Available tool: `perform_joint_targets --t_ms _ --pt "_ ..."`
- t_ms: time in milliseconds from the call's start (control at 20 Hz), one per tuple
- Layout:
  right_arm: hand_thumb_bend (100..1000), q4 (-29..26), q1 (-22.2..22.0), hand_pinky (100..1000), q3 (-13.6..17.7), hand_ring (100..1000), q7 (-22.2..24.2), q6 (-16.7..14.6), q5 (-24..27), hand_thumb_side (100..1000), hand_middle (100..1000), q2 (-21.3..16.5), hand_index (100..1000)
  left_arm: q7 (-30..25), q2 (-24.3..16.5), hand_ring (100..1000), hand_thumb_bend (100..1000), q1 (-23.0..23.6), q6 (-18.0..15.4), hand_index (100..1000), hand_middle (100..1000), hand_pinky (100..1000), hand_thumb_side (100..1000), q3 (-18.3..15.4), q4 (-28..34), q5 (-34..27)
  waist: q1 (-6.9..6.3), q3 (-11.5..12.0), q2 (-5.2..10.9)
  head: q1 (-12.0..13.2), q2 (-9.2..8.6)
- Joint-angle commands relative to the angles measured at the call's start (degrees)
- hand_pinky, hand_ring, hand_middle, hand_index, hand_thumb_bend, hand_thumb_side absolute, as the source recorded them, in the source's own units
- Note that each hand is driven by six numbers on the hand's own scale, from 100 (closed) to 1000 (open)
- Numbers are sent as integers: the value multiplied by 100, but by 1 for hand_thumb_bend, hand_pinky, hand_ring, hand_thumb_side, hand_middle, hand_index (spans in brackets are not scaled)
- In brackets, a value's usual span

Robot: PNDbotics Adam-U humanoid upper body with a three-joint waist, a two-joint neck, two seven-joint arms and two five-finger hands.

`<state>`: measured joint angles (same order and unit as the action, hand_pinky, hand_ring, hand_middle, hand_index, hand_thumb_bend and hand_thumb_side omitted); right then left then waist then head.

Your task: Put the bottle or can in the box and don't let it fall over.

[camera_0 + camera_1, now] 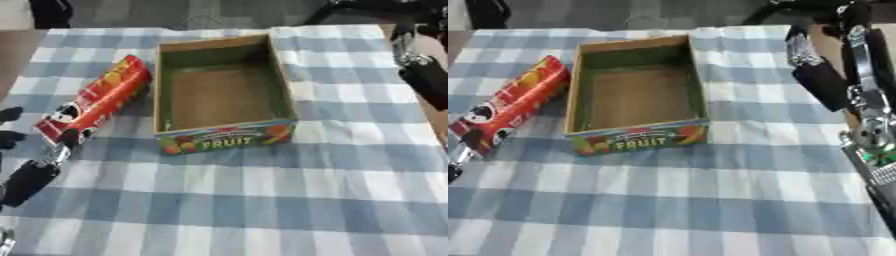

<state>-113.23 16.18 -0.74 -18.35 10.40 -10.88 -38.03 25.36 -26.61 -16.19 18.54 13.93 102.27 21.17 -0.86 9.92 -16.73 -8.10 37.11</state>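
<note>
Nothing is done yet: the red cylindrical can (94, 100) lies outside the empty cardboard fruit box (220, 89), and both hands' fingers are open.

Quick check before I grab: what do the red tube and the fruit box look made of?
Red tube: likely coated card or thin metal; the printed surface has a slight sheen, but I can't tell which. Fruit box: cardboard, with matte green inner walls and a printed front panel.
</note>
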Motion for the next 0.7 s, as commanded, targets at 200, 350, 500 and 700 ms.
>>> perform_joint_targets --t_ms 200,350,500,700 --pt "100 -117 90 857 27 840 23 0 -43 675 917 -81 894 -58 -44 644 617 -236 -36 832 749 673 599 38 -103 222 34 -24 -36 56 -146" --pt "100 -117 89 857 28 840 22 4 -47 677 918 -85 894 -99 -50 646 619 -319 -26 833 750 675 601 40 -183 289 28 -41 -68 41 -173" --pt "100 -120 88 857 25 840 23 5 -48 680 918 -83 895 -141 -64 651 621 -416 -27 835 755 678 601 40 -248 305 23 -59 -101 -15 -189" --pt "100 -124 86 857 23 840 26 5 -50 681 918 -80 895 -188 -70 658 625 -537 -36 836 760 683 597 47 -342 348 16 -77 -133 20 -218"
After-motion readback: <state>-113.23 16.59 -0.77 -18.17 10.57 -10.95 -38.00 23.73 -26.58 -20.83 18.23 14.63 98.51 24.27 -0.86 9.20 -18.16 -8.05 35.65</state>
